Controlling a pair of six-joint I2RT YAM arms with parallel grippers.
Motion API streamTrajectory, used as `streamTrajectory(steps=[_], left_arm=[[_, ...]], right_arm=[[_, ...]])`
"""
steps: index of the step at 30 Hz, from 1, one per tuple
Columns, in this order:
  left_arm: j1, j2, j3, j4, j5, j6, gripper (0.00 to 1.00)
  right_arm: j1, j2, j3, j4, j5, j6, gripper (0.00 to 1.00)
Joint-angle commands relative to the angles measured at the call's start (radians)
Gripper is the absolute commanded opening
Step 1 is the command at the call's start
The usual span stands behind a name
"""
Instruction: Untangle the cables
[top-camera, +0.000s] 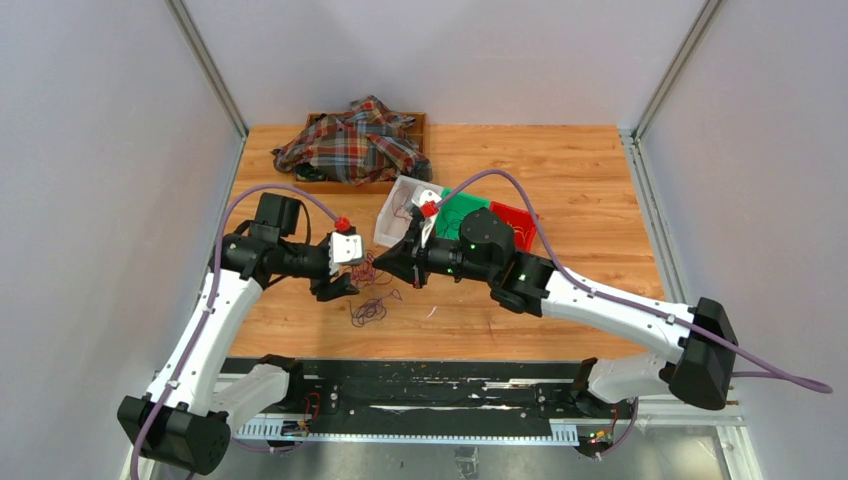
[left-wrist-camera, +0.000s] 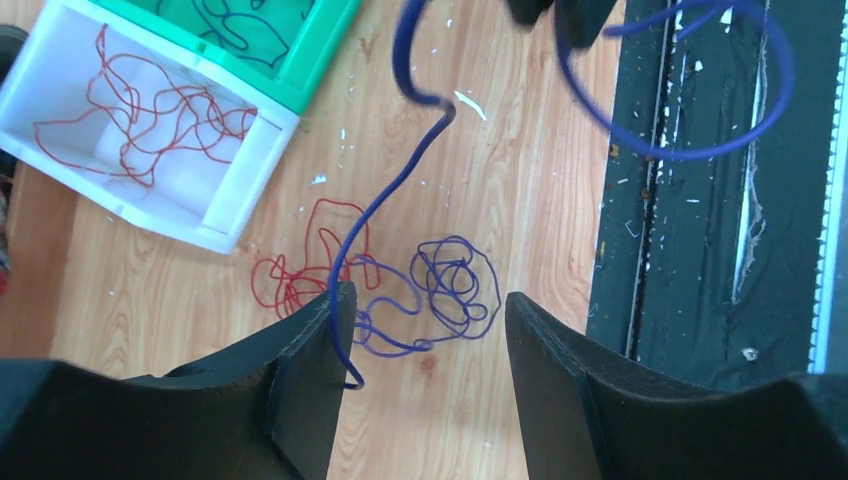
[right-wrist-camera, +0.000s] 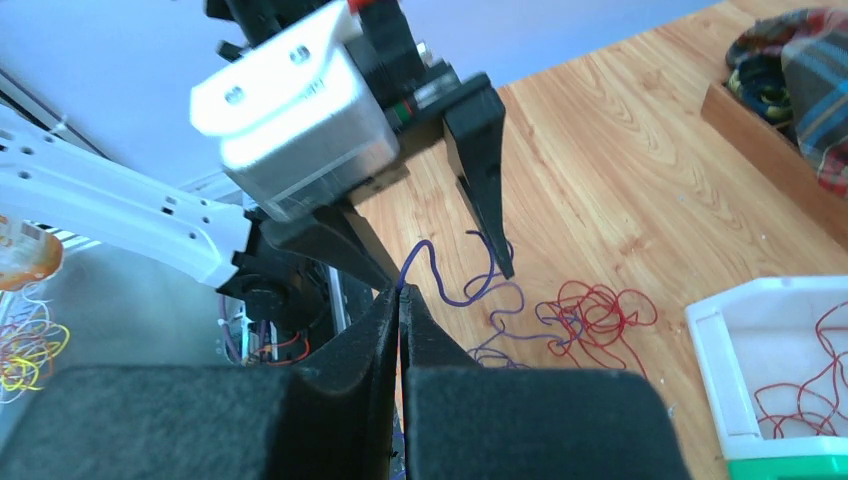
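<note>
Cables (left-wrist-camera: 455, 285) beside white bin (left-wrist-camera: 240, 200)

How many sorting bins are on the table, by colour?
White bin: 1
Green bin: 1
Red bin: 1
Total: 3

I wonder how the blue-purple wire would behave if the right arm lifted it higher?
Probably floppy: the blue-purple wire hangs in loose curves below the right fingers pinching it. Likely very light, since that one pinch carries it. It may drag the red wire along, as their loops overlap on the table.
</note>
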Motion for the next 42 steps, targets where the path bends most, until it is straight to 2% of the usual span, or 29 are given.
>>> streamTrajectory(steps=[1, 4, 8, 13, 16, 18, 20, 21, 26, 29, 31, 35, 36, 37, 40, 42], left_arm=[[-0.002, -0.011, 0.008, 0.007, 0.023, 0.079, 0.61], [-0.002, -0.039, 0.006, 0.11, -0.024, 0.012, 0.57], [-0.002, -0.108, -0.008, 0.18, -0.025, 0.007, 0.39], [-0.002, -0.158, 0.036, 0.162, 0.026, -0.052, 0.4], [-0.002, -0.152, 0.038, 0.162, 0.053, -0.088, 0.28], [-0.002, -0.136, 0.039, 0.162, 0.062, -0.111, 0.35], [-0.002, -0.118, 0.042, 0.16, 0.07, -0.119, 0.51], [-0.002, -0.11, 0.043, 0.16, 0.072, -0.114, 0.54], [-0.018, -0.077, 0.048, 0.204, 0.052, -0.107, 0.63], [-0.028, -0.083, 0.031, 0.288, 0.017, -0.152, 0.62], [-0.038, -0.083, 0.026, 0.319, 0.001, -0.163, 0.47], [-0.046, -0.082, 0.049, 0.323, -0.028, -0.152, 0.03], [-0.047, -0.085, 0.056, 0.322, -0.043, -0.141, 0.01], [-0.048, -0.088, 0.07, 0.322, -0.058, -0.131, 0.0], [-0.049, -0.095, 0.157, 0.375, -0.091, -0.179, 0.01], [-0.05, -0.098, 0.221, 0.414, -0.091, -0.221, 0.0]], right_arm=[[-0.001, -0.033, 0.055, -0.059, -0.049, -0.006, 0.0], [-0.001, -0.048, 0.054, -0.062, -0.046, 0.005, 0.01], [-0.001, -0.069, 0.04, -0.061, -0.032, 0.011, 0.01], [0.0, -0.101, 0.018, -0.054, 0.003, 0.015, 0.01], [0.0, -0.121, 0.002, -0.018, 0.011, 0.027, 0.01], [0.0, -0.13, -0.007, 0.002, 0.016, 0.034, 0.01], [0.0, -0.138, -0.016, 0.017, 0.019, 0.041, 0.01], [0.0, -0.141, -0.019, 0.023, 0.019, 0.043, 0.01], [0.0, -0.147, -0.023, 0.026, 0.012, 0.043, 0.01], [0.0, -0.147, -0.026, 0.031, 0.007, 0.043, 0.01], [0.0, -0.146, -0.023, 0.03, 0.002, 0.042, 0.01], [0.001, -0.153, -0.036, 0.04, 0.012, 0.044, 0.01], [0.0, -0.159, -0.042, 0.048, 0.023, 0.044, 0.04], [0.0, -0.165, -0.047, 0.055, 0.04, 0.041, 0.1], [0.0, -0.191, -0.082, 0.069, 0.136, 0.018, 0.46], [-0.001, -0.203, -0.128, 0.094, 0.216, -0.004, 0.61]])
